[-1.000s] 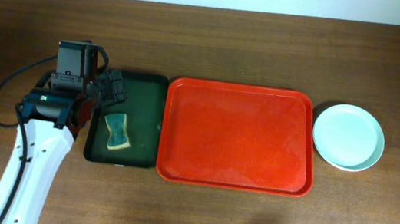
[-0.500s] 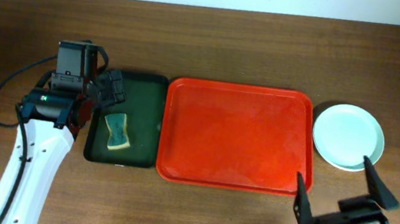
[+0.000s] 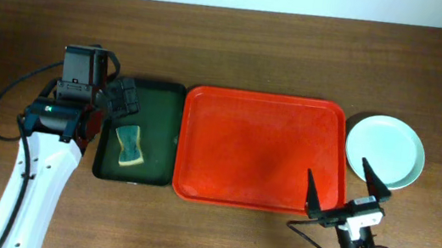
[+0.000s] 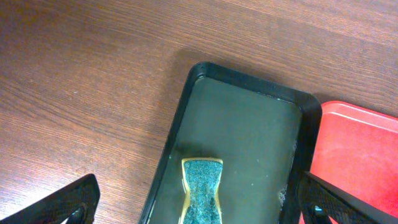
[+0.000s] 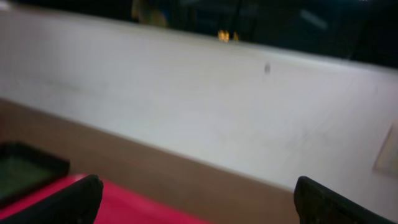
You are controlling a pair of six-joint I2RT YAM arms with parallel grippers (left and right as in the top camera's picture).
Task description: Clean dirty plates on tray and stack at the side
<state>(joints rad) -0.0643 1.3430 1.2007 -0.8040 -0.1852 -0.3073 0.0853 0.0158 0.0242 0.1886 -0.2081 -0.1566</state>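
Observation:
The red tray point(image 3: 260, 151) lies in the middle of the table with nothing on it. To its right, on the bare wood, rests a round pale mint plate point(image 3: 385, 152). My right gripper point(image 3: 341, 189) hangs open near the table's front edge, by the tray's front right corner, nothing between its fingers. Its wrist view is blurred and shows the gripper point(image 5: 199, 199) facing a white wall, with a strip of red tray point(image 5: 124, 210) low at the left. My left gripper point(image 3: 122, 96) stands open over the dark green tray, above the sponge point(image 4: 202, 190).
A narrow dark green tray point(image 3: 140, 131) sits against the red tray's left side and holds a yellow sponge with a green scrub face point(image 3: 128, 146). The left arm's cable loops out over the wood at the far left.
The right arm has come into view from the bottom edge and swung left toward the red tray's front right corner. The left arm, sponge and plate have not moved.

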